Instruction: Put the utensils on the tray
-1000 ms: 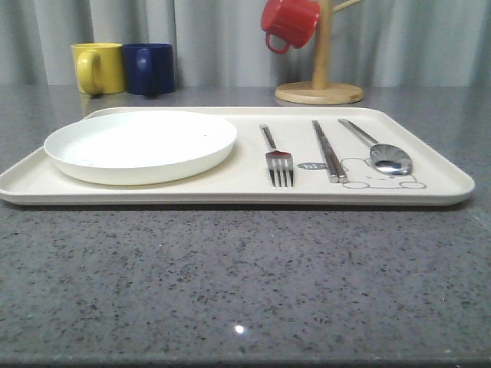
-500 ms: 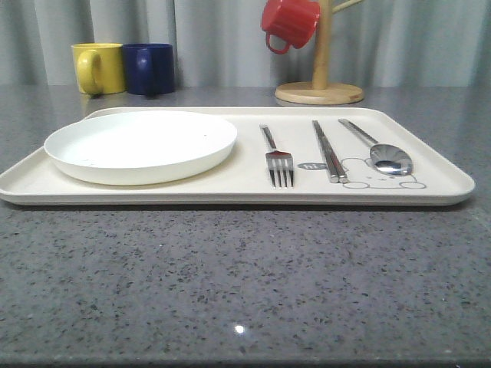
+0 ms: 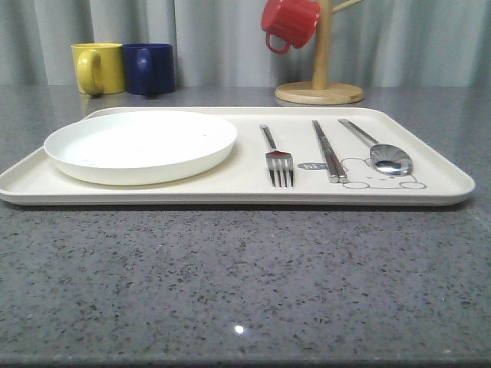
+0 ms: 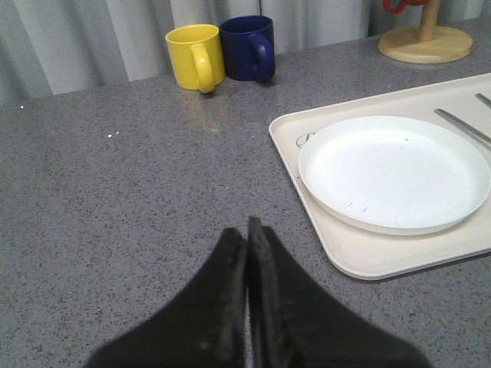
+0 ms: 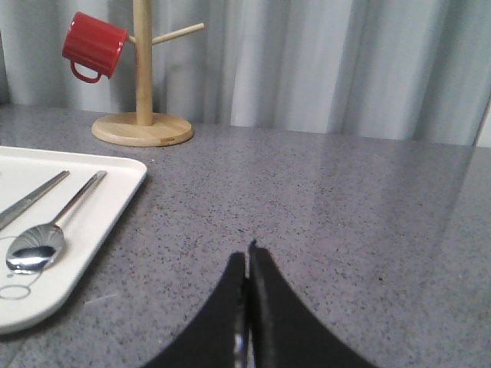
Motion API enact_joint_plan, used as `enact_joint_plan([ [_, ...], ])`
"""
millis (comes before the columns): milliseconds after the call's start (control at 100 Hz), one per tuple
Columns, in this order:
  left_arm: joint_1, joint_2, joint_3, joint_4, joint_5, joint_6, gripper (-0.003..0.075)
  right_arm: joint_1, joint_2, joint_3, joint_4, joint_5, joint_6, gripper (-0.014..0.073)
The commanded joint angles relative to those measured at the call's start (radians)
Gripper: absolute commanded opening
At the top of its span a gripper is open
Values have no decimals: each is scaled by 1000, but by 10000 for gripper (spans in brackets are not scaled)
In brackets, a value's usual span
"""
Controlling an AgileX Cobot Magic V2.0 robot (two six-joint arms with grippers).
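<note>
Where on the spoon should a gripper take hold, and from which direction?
Grip the spoon partway along its slim straight handle, coming down from above with the fingers across the handle's width. It lies flat on the tray, bowl toward the robot, so a side approach would probably meet the low rim. The chopsticks lie close on its left, so keep the opening narrow.

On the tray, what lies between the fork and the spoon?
The pair of chopsticks lies between the fork and the spoon on the tray, seen in the front view.
</note>
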Motion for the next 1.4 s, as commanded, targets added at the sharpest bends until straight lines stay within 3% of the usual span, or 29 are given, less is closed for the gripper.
enact_joint_plan([
  [0,-9,11,-24,-5,-76,-8,-19,-7,-38,35,-53,-108,67,-69],
  [110,-9,11,-24,-5,-76,-8,-19,-7,-35,49,-95,-84,146,-69],
  [360,-9,11,-24,-5,-76,-8,-19,-6,-35,50,-99,-166,146,-69],
  [1390,-9,6,19,19,-113,-8,-19,-6,-35,49,-99,-166,146,-69],
])
